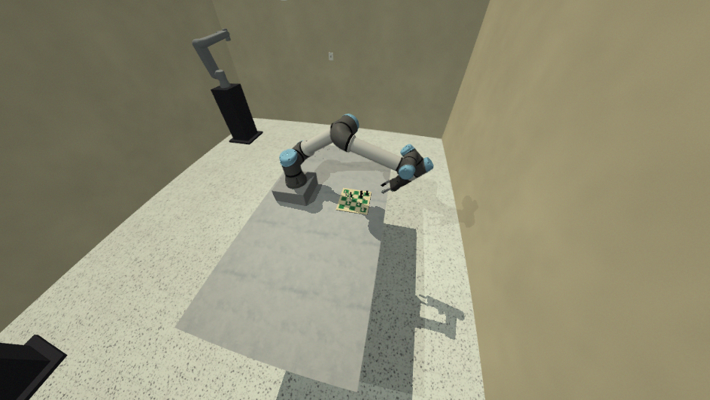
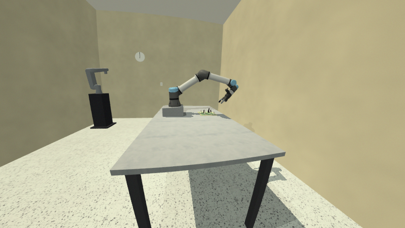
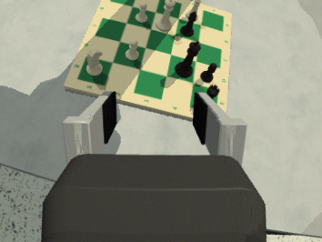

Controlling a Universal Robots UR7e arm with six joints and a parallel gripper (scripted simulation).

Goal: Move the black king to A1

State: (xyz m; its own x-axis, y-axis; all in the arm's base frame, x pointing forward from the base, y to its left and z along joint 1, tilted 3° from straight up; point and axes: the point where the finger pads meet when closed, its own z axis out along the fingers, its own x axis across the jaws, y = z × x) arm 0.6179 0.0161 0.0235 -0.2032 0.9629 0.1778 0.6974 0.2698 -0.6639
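A small green-and-cream chessboard lies on the grey table next to the arm's base. Several white pieces stand on its left half in the wrist view, among them a tall one and a knight. The black pieces stand on its right half. I take the tallest black piece for the black king; another black piece stands behind it and two small ones beside it. My gripper is open and empty. It hangs above and off the board's edge, tilted toward it.
The arm's grey base block stands on the table beside the board. The side wall runs close along the table's right edge. A second grey arm on a black pedestal stands far off on the floor.
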